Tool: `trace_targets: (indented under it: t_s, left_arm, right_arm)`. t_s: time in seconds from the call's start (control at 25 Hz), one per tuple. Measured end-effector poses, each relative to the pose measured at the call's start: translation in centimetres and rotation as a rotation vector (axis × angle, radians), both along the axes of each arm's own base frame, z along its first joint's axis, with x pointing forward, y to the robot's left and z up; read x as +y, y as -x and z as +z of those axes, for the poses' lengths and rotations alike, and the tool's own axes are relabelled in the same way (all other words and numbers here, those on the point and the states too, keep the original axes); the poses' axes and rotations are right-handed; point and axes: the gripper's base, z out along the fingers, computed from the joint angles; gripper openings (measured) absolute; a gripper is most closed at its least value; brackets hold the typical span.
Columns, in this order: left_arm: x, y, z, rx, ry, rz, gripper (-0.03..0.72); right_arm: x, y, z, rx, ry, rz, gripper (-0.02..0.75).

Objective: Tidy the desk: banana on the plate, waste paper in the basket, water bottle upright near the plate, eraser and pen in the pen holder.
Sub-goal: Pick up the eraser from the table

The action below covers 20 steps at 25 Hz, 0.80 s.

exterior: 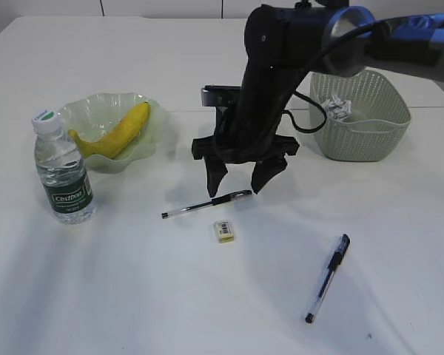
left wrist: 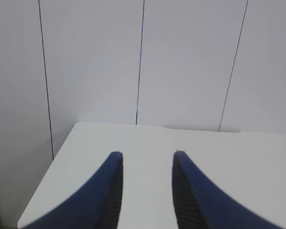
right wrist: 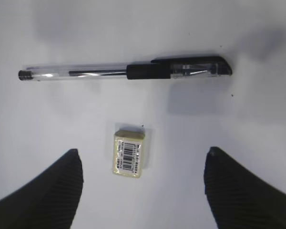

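The banana [exterior: 122, 132] lies on the pale green plate [exterior: 157, 118], and the water bottle [exterior: 62, 171] stands upright in front of that plate. Crumpled waste paper [exterior: 338, 106] sits inside the basket [exterior: 370, 137]. A clear black-capped pen [exterior: 207, 203] [right wrist: 124, 72] and a small yellowish eraser [exterior: 224, 231] [right wrist: 128, 154] lie on the table. My right gripper [exterior: 237, 185] [right wrist: 143, 151] hangs open just above them, fingers pointing down, the eraser between the fingers and nearer the left one. No pen holder is in view. My left gripper [left wrist: 147, 154] is open and holds nothing.
A second, dark blue pen [exterior: 327, 277] lies at the front right of the white table [exterior: 133, 296]. In the left wrist view the table's far edge [left wrist: 157, 126] meets a panelled wall.
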Motion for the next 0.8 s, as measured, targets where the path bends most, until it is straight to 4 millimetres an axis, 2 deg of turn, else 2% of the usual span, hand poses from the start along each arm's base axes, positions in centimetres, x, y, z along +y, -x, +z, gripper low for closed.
trace_targets:
  t_s: [0.16, 0.32, 0.48, 0.8]
  left_arm:
    - [0.0, 0.0, 0.0, 0.0, 0.0, 0.0, 0.24]
    - [0.0, 0.0, 0.0, 0.0, 0.0, 0.0, 0.24]
    - [0.0, 0.0, 0.0, 0.0, 0.0, 0.0, 0.24]
    - [-0.3, 0.0, 0.1, -0.006, -0.001, -0.028, 0.24]
  right_arm:
    - [0.7, 0.3, -0.9, 0.0, 0.046, 0.028, 0.587]
    - [1.6, 0.5, -0.5, -0.03, 0.064, 0.053, 0.586]
    - [1.8, 0.4, -0.3, -0.051, 0.088, 0.05, 0.587]
    - [3.4, 1.1, -2.3, -0.037, 0.141, 0.091, 0.586]
